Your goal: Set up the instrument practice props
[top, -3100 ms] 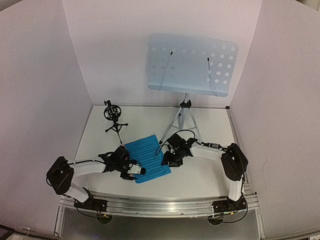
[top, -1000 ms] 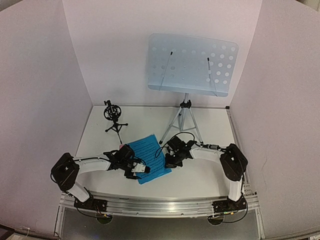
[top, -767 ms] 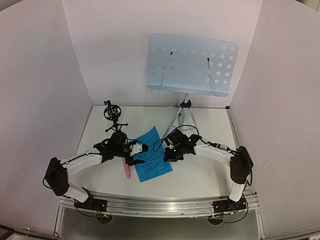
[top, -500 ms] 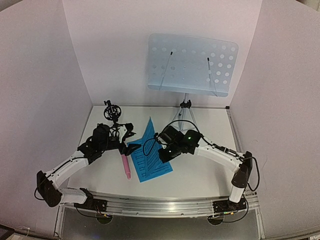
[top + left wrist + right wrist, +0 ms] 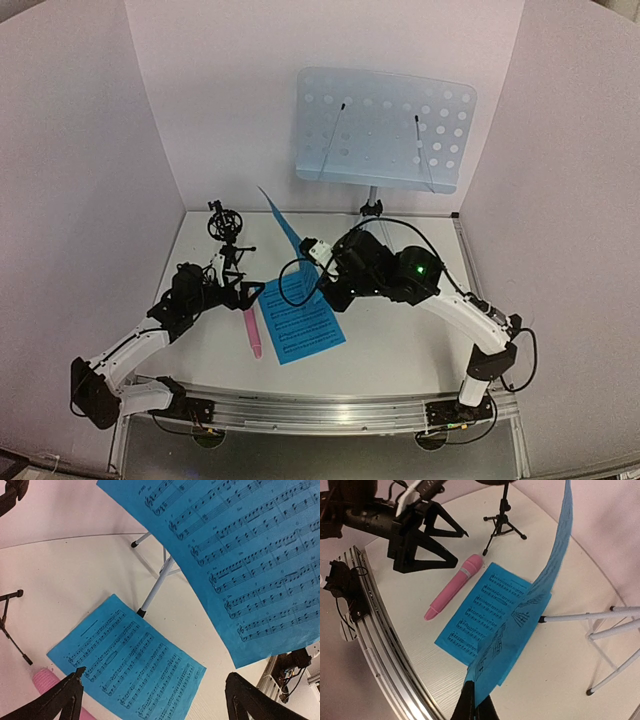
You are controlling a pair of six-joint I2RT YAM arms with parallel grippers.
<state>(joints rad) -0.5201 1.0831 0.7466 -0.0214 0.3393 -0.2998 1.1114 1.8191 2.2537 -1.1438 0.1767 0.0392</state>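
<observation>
Page one (image 5: 240,555): corner clamped in right gripper (image 5: 476,700), standing up above the fingers, probably bound for the stand (image 5: 385,130).
Page two (image 5: 130,665): flat on table (image 5: 75,580), below and ahead of left gripper (image 5: 155,692), which is spread and holds nothing.
Mic (image 5: 454,586): just beside one left finger, likely next.

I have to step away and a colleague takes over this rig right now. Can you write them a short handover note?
Left gripper: open, empty, hovering above the table near the pink microphone.
Right gripper: shut on one blue sheet, held up in the air.
Second blue sheet lies flat on the table, with the microphone lying beside it. The mic holder stands empty at the back left. The music stand is upright at the back, its desk bare.
Done: one sheet lifted.
Left: both sheets onto the stand, microphone into the holder.
</observation>
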